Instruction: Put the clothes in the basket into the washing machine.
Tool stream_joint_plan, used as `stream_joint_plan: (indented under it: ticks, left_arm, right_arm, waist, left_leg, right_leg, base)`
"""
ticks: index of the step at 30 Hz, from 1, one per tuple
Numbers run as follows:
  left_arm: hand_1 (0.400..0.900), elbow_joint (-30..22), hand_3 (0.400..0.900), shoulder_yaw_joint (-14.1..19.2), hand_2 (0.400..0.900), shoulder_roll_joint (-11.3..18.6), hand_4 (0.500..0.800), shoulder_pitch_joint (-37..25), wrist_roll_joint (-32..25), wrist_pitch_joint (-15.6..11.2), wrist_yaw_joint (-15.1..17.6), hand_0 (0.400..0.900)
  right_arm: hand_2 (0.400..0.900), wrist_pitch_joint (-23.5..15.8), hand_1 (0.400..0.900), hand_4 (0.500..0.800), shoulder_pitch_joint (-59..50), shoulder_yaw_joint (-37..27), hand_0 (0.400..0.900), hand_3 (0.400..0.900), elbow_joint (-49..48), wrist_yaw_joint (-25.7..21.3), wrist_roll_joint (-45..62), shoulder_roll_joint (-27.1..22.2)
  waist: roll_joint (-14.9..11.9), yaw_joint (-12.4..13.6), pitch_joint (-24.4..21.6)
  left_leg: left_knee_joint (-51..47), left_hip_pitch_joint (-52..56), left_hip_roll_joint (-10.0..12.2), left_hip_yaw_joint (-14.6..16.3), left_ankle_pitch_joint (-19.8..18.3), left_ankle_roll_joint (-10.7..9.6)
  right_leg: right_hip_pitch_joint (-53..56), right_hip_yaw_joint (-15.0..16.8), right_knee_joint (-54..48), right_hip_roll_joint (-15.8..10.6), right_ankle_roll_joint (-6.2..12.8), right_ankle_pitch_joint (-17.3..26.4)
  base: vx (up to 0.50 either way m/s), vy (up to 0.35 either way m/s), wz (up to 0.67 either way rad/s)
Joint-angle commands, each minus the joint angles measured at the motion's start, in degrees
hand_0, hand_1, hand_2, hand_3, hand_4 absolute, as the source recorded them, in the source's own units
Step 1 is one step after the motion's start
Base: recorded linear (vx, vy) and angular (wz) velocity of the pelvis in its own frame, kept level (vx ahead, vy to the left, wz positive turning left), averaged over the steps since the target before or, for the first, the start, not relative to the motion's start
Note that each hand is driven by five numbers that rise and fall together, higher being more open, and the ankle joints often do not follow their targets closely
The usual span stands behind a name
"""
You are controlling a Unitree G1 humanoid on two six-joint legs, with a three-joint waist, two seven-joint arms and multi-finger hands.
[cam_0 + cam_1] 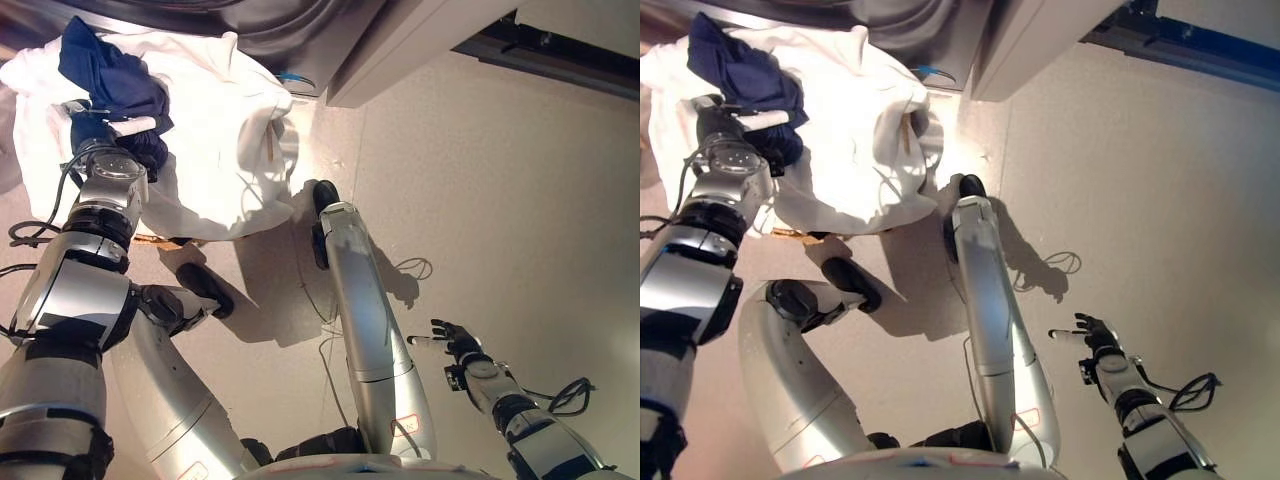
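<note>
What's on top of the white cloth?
A navy garment lies bunched on the white cloth, with the left hand at it; its fingers are buried in the fabric. What's under the white cloth is covered.

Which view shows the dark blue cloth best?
The left eye view: the dark blue cloth shows whole there, lying on the white cloth with the left hand at it. The right eye view shows the same cloth, also whole, but nearer the top edge.
</note>
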Motion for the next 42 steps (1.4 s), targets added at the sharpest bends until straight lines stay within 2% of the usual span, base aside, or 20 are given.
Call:
stream_joint_plan:
  ticks: [1, 5, 9, 17, 21, 28, 35, 42]
  left_arm:
    - [0.4, -0.3, 0.4, -1.5, 0.4, -5.1, 0.5, 2.1, -1.9, -0.5, -3.7, 0.4]
    - [0.4, -1.6, 0.4, -0.5, 0.4, -5.9, 0.5, 3.7, -4.5, -2.0, -4.5, 0.4]
    - [0.4, -3.9, 0.4, 1.4, 0.4, -7.2, 0.5, 6.3, -6.5, -5.5, -6.5, 0.4]
    - [0.4, -13.4, 0.4, 3.7, 0.4, -9.2, 0.5, 10.7, -9.9, -11.2, -7.1, 0.4]
    - [0.4, -16.9, 0.4, 3.2, 0.4, -9.3, 0.5, 10.4, -10.3, -13.1, -7.0, 0.4]
    - [0.4, -22.9, 0.4, 1.9, 0.4, -8.9, 0.5, 8.2, -12.1, -13.5, -4.6, 0.4]
    - [0.4, -25.8, 0.4, 1.9, 0.4, -7.8, 0.5, 5.7, -11.0, -11.2, -1.1, 0.4]
    - [0.4, -26.6, 0.4, 1.4, 0.4, -5.5, 0.5, 1.3, -11.4, -9.2, 0.7, 0.4]
  right_arm:
    - [0.9, 3.3, 0.9, 0.8, 8.7, 1.7, 0.9, 0.9, -1.8, -1.4, -0.2, -1.0]
    - [0.9, 3.9, 0.9, 0.8, 9.1, 1.1, 0.9, 0.9, -1.4, -1.1, -1.1, -1.1]
    - [0.9, 3.8, 0.9, 0.8, 10.2, 0.4, 0.9, 0.9, -0.9, -1.0, -2.7, -0.9]
    - [0.9, 4.5, 0.9, 0.8, 9.9, -1.2, 0.9, 0.9, -0.5, -1.4, -4.8, -0.2]
    - [0.9, 4.8, 0.9, 0.8, 8.4, -1.6, 0.9, 0.9, 0.3, -1.2, -5.0, -0.7]
    - [0.9, 4.5, 0.9, 0.8, 8.1, -2.7, 0.9, 0.9, 2.6, -0.7, -5.7, -1.7]
    - [0.9, 4.4, 0.9, 0.8, 9.8, -3.1, 0.9, 0.9, 4.3, 0.3, -7.1, -2.2]
    - [0.9, 4.5, 0.9, 0.8, 10.8, -4.1, 0.9, 0.9, 5.7, 0.8, -7.9, -3.3]
  waist:
    - [-1.4, -1.7, -2.0]
    - [-1.3, -1.5, -2.0]
    - [-1.2, -1.1, -2.0]
    - [0.5, 0.2, -2.0]
    - [1.4, 0.5, -2.0]
    - [2.6, 0.5, -2.5]
    - [3.2, 0.2, -5.3]
    - [3.8, -0.5, -6.4]
  left_leg:
    - [-0.4, 2.8, -0.9, -2.0, -3.5, 5.2]
    - [-1.1, 4.8, -0.6, -2.0, -3.1, 5.2]
    - [-2.4, 8.3, -1.0, -2.2, -1.9, 4.6]
    - [-10.3, 18.4, -3.1, -1.9, 2.1, 2.5]
    - [-15.1, 23.7, -4.2, -1.2, 3.8, 2.0]
    - [-22.1, 33.0, -6.3, 0.0, 4.4, 1.9]
    - [-27.8, 39.3, -7.0, 1.3, 4.8, 1.6]
    - [-32.4, 43.2, -7.2, 2.2, 5.9, 1.0]
  right_leg:
    - [3.2, -0.3, -7.0, -4.5, -0.53, 5.6]
    - [5.7, -0.5, -7.2, -4.8, -0.47, 5.3]
    - [9.2, -1.1, -7.6, -4.9, -0.53, 4.9]
    - [18.6, -1.5, -12.5, -5.9, -0.73, 5.4]
    - [23.7, -1.8, -15.7, -6.2, -1.0, 5.7]
    - [31.0, -2.7, -19.1, -7.0, -1.25, 5.6]
    - [34.7, -3.6, -21.5, -7.9, -1.33, 5.0]
    - [36.5, -3.6, -23.5, -8.2, -1.16, 5.1]
  base:
    - [0.04, 0.029, 0.01]
    - [0.07, 0.021, 0.04]
    - [0.09, 0.011, 0.07]
    - [0.07, 0.016, 0.11]
    - [0.03, 0.031, 0.11]
    - [0.08, 0.036, 0.12]
    - [0.11, 0.017, 0.05]
    - [0.08, 0.016, 0.01]
